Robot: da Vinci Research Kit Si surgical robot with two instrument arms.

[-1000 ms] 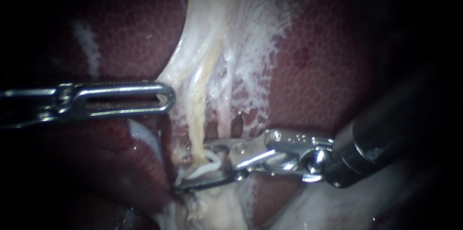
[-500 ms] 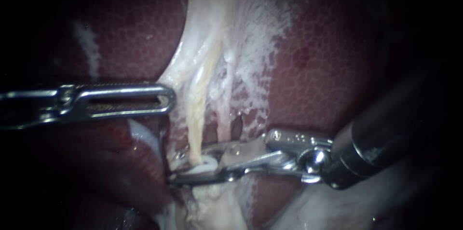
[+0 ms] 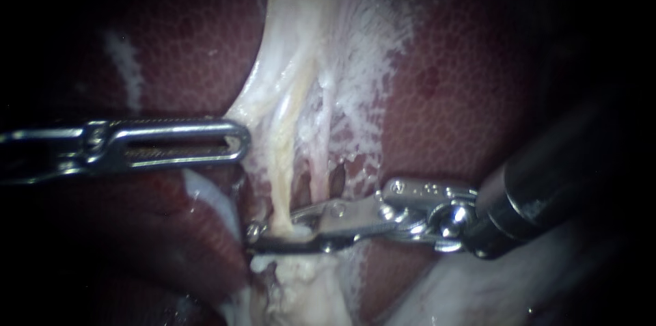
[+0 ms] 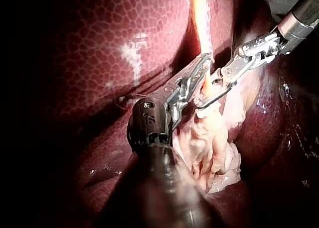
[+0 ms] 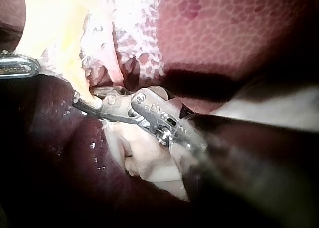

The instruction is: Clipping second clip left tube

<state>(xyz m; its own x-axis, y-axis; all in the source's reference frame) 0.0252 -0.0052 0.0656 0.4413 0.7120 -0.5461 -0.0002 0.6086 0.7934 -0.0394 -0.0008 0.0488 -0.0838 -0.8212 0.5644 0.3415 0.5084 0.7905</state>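
The left tube (image 3: 280,186), yellowish, runs down from the white tissue (image 3: 307,46) between the lobes of the liver (image 3: 465,114). A thinner pink tube (image 3: 318,172) lies just to its right. My right instrument (image 3: 254,239) comes in from the right, its jaws shut across the left tube low down, with pale clip material (image 3: 292,233) pressed between them. In the right wrist view the right instrument (image 5: 79,101) crosses the tube the same way. My left instrument (image 3: 240,143) has slotted jaws shut on the edge of the white tissue, left of the tube.
Lumpy pale tissue (image 3: 301,285) lies below the right instrument's jaws. In the left wrist view the left instrument (image 4: 202,63) and the right instrument (image 4: 202,102) stand close together at the tube. Dark red liver flanks both sides.
My right instrument's jaws, open around the left tube with a white clip between them a second ago, have closed onto the tube. The left instrument has held still.
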